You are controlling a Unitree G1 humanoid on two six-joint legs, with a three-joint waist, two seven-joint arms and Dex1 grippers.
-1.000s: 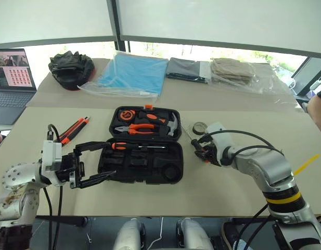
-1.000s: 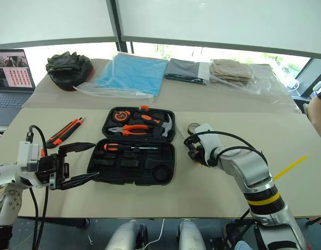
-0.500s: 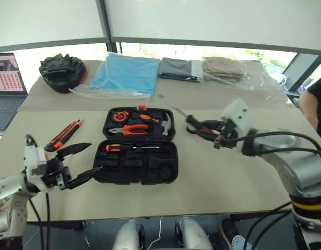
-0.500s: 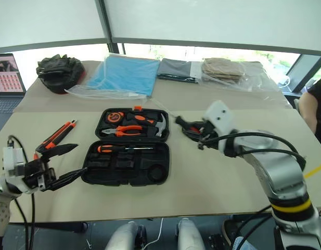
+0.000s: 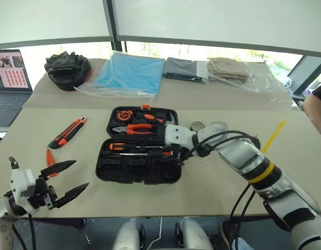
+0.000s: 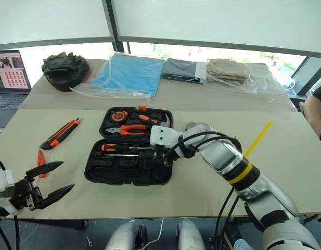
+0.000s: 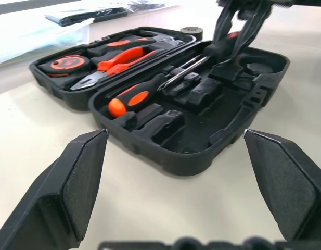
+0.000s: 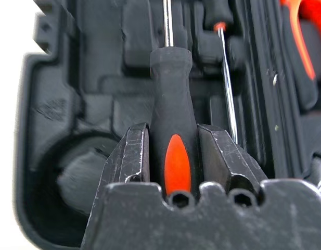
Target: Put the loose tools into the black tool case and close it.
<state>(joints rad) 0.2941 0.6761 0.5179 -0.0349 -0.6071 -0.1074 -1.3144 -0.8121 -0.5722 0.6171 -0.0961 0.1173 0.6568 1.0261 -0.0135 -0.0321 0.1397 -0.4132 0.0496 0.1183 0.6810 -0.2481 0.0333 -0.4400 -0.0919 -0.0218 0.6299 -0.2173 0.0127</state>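
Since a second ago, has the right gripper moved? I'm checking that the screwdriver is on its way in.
Yes. The right gripper, shut on a screwdriver, has swung from the bare table beside the tape roll to over the open case.

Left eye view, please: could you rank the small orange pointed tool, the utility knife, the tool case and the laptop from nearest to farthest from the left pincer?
From the left pincer:
1. Small orange pointed tool, just beyond it.
2. Utility knife, farther up the table.
3. Tool case, to its right; too close to the knife to rank firmly.
4. Laptop, far corner.
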